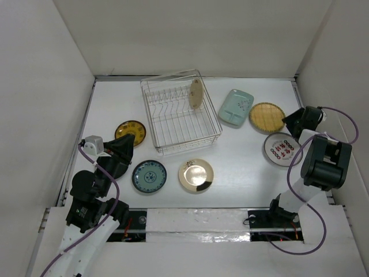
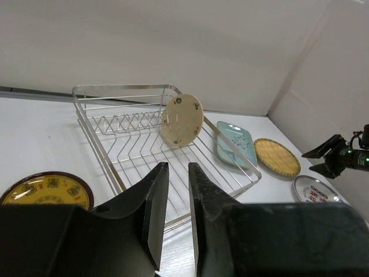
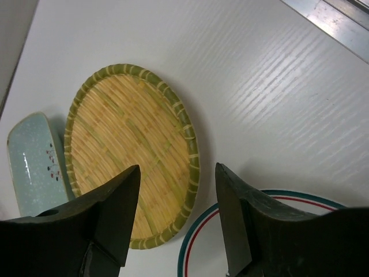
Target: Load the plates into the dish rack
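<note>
— where do the plates lie?
— one tan plate [image 1: 196, 93] stands on edge in the dish rack [image 1: 173, 124], at the far middle of the desk [image 1: 242, 173]. the rest lie flat: a yellow-and-brown plate [image 1: 130, 133] left of the rack, a teal plate [image 1: 149, 176] and a cream plate [image 1: 196, 175] near of it, and a pale green dish [image 1: 236, 107], a woven plate [image 1: 267, 117] and a white plate [image 1: 282, 149] to its right.
— and the pincers?
— the right pincer [image 3: 176, 219] gapes wide over the woven plate's edge, just beside the white plate, and holds nothing. the left pincer [image 2: 179, 213] is narrow, only a slit between its fingers, and empty, held high above the desk.
— how would the woven one handle?
— likely light, stiff and rough, so less slippery than the glazed ones, which look slick and breakable. lying flat, it offers only its raised rim.
</note>
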Motion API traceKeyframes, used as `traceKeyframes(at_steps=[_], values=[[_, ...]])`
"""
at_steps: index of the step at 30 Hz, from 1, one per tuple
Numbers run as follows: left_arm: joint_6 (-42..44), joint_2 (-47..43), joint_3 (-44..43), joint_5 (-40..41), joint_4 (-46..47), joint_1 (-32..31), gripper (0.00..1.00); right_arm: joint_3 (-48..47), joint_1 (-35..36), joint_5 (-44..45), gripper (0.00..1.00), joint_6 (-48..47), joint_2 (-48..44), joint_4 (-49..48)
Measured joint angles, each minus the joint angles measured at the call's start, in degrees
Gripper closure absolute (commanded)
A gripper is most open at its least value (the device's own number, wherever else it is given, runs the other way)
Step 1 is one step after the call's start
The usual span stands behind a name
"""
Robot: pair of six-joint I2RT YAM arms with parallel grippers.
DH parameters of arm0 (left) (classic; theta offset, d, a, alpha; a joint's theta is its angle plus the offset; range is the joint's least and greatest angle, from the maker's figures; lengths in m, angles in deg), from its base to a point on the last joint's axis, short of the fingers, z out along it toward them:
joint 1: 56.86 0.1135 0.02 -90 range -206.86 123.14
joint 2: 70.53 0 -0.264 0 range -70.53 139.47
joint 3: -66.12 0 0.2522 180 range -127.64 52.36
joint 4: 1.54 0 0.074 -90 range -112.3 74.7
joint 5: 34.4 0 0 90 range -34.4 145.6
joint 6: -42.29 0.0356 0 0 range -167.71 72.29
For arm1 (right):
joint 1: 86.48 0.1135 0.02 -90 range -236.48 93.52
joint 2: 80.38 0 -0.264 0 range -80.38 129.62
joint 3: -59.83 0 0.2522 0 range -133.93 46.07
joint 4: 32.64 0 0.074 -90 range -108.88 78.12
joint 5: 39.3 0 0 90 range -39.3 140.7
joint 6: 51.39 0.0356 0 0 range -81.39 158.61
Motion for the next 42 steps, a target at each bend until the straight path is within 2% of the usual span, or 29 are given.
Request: traceKeyframes(at_steps=[10, 15, 16, 18, 19, 21, 24, 28, 35, 39, 42], values=[[0.0, 0.0, 0.0, 0.0, -0.02, 0.0, 0.82, -11.02, -1.64, -10.43, 0.4, -0.66, 13.64, 2.05], [0.0, 0.17, 0.0, 0.0, 0.0, 0.0, 0.82, -11.89, -2.91, -14.95, 0.45, -0.15, 15.37, 2.1], [0.0, 0.26, 0.0, 0.0, -0.02, 0.0, 0.82, -11.89, -3.15, -15.63, 0.56, -0.11, 15.45, 2.14], [0.0, 0.37, 0.0, 0.0, -0.02, 0.0, 0.82, -11.91, -3.5, -16.57, 0.64, -0.11, 15.52, 2.8], [0.0, 0.37, 0.0, 0.02, -0.02, 0.0, 0.82, -11.91, -3.74, -16.9, 0.78, 0.15, 15.61, 3.15], [0.0, 0.37, 0.0, 0.04, -0.02, 0.0, 0.82, -11.91, -4.28, -17.62, 0.92, 0.48, 15.87, 3.5], [0.0, 0.37, 0.0, 0.04, -0.02, 0.0, 0.82, -11.65, -5.38, -19.3, 0.98, 2.84, 15.12, 2.32], [0.0, 0.37, 0.0, 0.04, -0.02, 0.0, 0.82, -8.09, -5.53, -15.47, 1.0, 3.32, 9.92, 2.75], [0.0, 0.37, 0.0, 0.04, -0.02, 0.0, 0.82, -3.93, -3.5, -3.76, 1.0, 1.97, -7.3, 6.36], [0.0, 0.37, 0.0, 0.07, -0.02, 0.0, 0.82, -6.38, 5.97, 4.72, 1.0, -2.47, -16.13, 7.72], [0.0, 0.37, 0.0, 0.07, -0.02, 0.0, 0.82, -12.76, 17.35, 11.58, 1.0, -7.26, -17.77, 9.81]])
